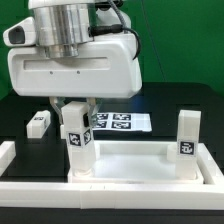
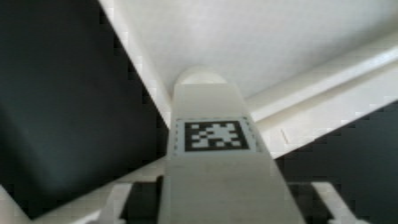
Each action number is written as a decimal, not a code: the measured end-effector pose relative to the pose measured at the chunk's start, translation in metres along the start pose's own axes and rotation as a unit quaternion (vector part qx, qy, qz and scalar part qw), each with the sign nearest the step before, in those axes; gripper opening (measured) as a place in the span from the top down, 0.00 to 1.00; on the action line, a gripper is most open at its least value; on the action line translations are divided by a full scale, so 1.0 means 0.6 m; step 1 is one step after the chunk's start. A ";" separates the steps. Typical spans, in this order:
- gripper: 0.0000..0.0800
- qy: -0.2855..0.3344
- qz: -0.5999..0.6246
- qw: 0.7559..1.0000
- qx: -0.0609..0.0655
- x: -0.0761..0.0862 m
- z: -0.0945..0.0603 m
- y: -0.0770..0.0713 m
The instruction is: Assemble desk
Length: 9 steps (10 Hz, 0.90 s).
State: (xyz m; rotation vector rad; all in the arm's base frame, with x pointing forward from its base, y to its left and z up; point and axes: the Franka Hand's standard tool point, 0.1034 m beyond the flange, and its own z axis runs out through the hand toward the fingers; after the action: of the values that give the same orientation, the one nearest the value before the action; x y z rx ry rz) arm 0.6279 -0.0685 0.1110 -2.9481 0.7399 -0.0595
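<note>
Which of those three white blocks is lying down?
The leg at the exterior view's far left, flat on the table; the middle leg and right leg stand upright.

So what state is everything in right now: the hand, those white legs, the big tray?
Hand: straddling one leg; grip unclear.
Leg in the hand: upright.
Leg at the exterior view's right: upright, untouched.
Leg at the exterior view's left: lying on the table, untouched.
Desk top: flat, rim up, under the hand.
Marker board: flat on the table.
</note>
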 end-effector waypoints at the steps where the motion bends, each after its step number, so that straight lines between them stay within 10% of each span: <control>1: 0.64 0.000 0.020 1.000 0.000 0.000 0.000 0.000; 4: 0.64 -0.005 0.158 0.987 0.003 -0.003 0.004 -0.004; 9: 0.64 -0.010 0.469 0.883 0.016 -0.004 0.008 -0.025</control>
State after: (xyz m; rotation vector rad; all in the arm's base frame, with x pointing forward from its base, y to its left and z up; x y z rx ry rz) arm 0.6330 -0.0535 0.1081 -2.2263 2.0068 0.0375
